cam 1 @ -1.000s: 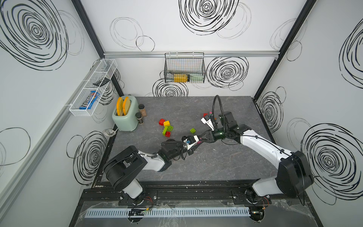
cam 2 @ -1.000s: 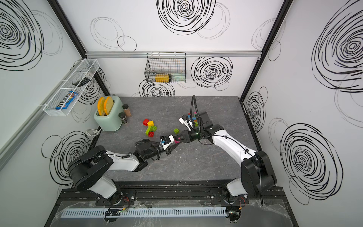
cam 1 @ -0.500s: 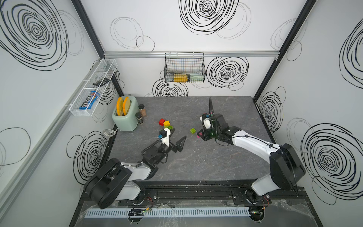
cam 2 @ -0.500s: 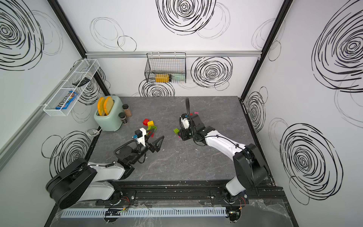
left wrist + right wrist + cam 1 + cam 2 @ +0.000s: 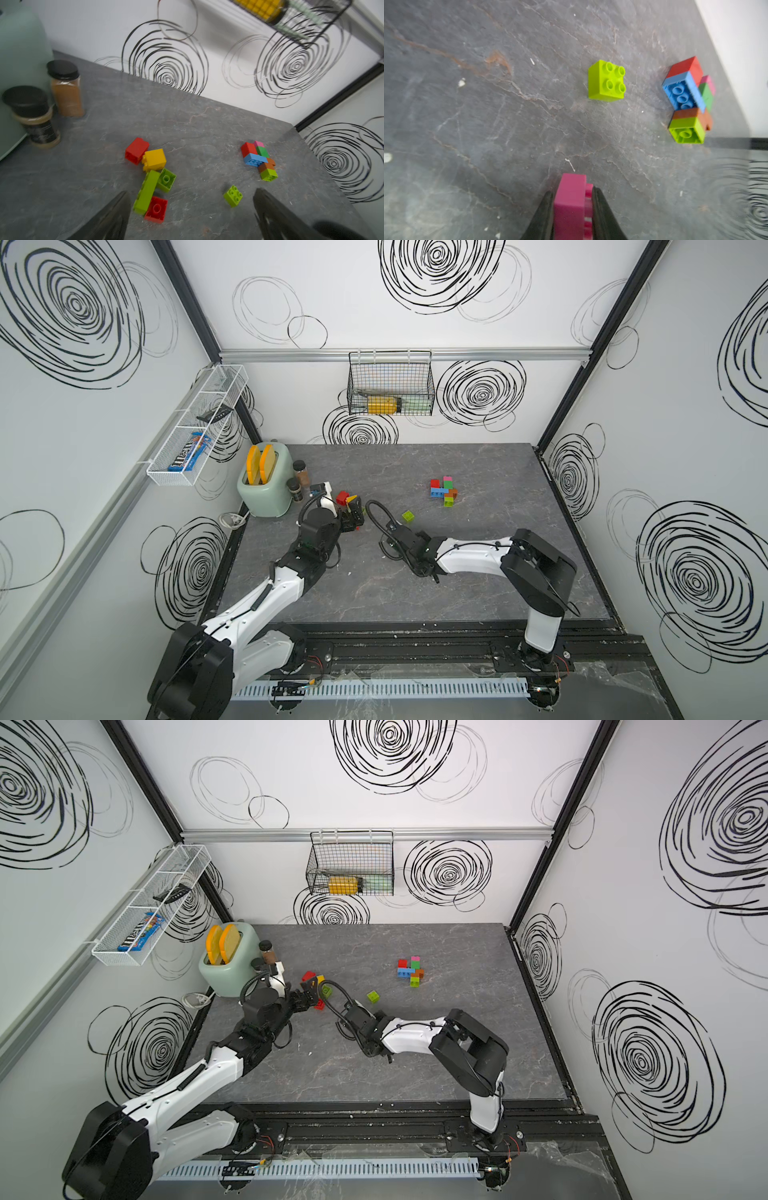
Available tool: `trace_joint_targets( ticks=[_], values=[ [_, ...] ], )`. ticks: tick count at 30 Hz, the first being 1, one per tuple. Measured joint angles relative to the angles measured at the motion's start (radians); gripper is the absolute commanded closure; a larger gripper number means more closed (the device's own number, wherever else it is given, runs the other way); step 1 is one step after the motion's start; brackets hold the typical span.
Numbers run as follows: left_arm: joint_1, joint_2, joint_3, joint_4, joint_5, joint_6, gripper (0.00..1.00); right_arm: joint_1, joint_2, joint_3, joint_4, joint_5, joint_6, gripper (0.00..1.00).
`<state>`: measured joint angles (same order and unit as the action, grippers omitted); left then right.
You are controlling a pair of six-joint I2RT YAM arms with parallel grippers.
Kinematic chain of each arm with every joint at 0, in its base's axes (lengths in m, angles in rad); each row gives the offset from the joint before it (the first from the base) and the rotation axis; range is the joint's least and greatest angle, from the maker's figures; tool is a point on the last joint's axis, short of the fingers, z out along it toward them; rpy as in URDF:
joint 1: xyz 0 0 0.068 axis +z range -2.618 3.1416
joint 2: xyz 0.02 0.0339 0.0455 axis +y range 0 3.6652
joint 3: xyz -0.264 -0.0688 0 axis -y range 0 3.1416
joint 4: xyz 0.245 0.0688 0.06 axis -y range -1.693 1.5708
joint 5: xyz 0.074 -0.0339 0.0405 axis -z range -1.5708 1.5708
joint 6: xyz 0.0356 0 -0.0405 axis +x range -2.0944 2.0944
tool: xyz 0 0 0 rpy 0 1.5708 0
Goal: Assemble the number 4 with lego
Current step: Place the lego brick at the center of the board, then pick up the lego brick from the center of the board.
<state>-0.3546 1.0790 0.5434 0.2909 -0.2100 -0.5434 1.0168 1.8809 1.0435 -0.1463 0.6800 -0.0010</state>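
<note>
Grey stone-look tabletop (image 5: pixel 415 593), white walls scrawled with black spirals. The lego lies in four lots.

- Magenta brick (image 5: pixel 571 203): pinched between the jaws of the right gripper (image 5: pixel 573 192), low over bare table, studs turned sideways past one finger.
- Part-built cluster (image 5: pixel 688 99): red, blue, pink, green, brown-orange and lime. It lies flat toward the far right of the table, with the blue and lime undersides facing the robot. Well apart from the held brick.
- Loose lime brick (image 5: pixel 607 81): studs up, alone, between the right gripper and the cluster.
- Spare pile (image 5: pixel 151 176): two red, one yellow, two lime, touching one another, just ahead of the left gripper (image 5: pixel 190 194). Its jaws are spread wide and hold nothing. Toaster (image 5: pixel 266 485) and spice jars (image 5: pixel 66 89) stand beyond, by the left wall.

Step in hand, as I read it: set the magenta brick down on the bare table, away from the cluster. For any later joining:

- Pass beside or above the lime brick, not through it.
- Turn the wrist so studs meet an open underside before contact.
- The cluster lies unbraced and will likely slide under a push. Press slowly, or have the idle left gripper back it.
- Which slot completes the 4 I can't tell.
</note>
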Motion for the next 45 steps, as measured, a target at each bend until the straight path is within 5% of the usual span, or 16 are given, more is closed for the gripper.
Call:
trace_joint_targets(
  ticks=[6,14,21,26,32,38,45],
  values=[
    [0.072,-0.010,0.005,-0.142,-0.006,-0.052,0.04,0.085,0.056,0.000,0.016,0.156,-0.077,0.63],
    [0.093,-0.009,0.008,-0.208,-0.001,-0.076,0.04,0.112,0.053,0.016,-0.016,0.109,-0.092,0.36],
    [0.094,0.042,0.042,-0.238,0.002,-0.082,0.04,0.030,-0.154,0.018,-0.048,-0.263,-0.077,0.25],
    [0.093,0.096,0.058,-0.245,0.018,-0.087,0.04,-0.206,-0.251,0.037,-0.030,-0.546,0.005,0.05],
    [0.093,0.114,0.060,-0.248,0.040,-0.089,0.04,-0.371,-0.113,0.121,-0.047,-0.704,0.001,0.10],
    [0.094,0.120,0.073,-0.248,0.061,-0.087,0.04,-0.391,0.107,0.322,-0.142,-0.776,-0.029,0.20],
    [0.094,0.134,0.073,-0.253,0.076,-0.082,0.04,-0.394,0.191,0.411,-0.195,-0.742,-0.006,0.38]
  ],
)
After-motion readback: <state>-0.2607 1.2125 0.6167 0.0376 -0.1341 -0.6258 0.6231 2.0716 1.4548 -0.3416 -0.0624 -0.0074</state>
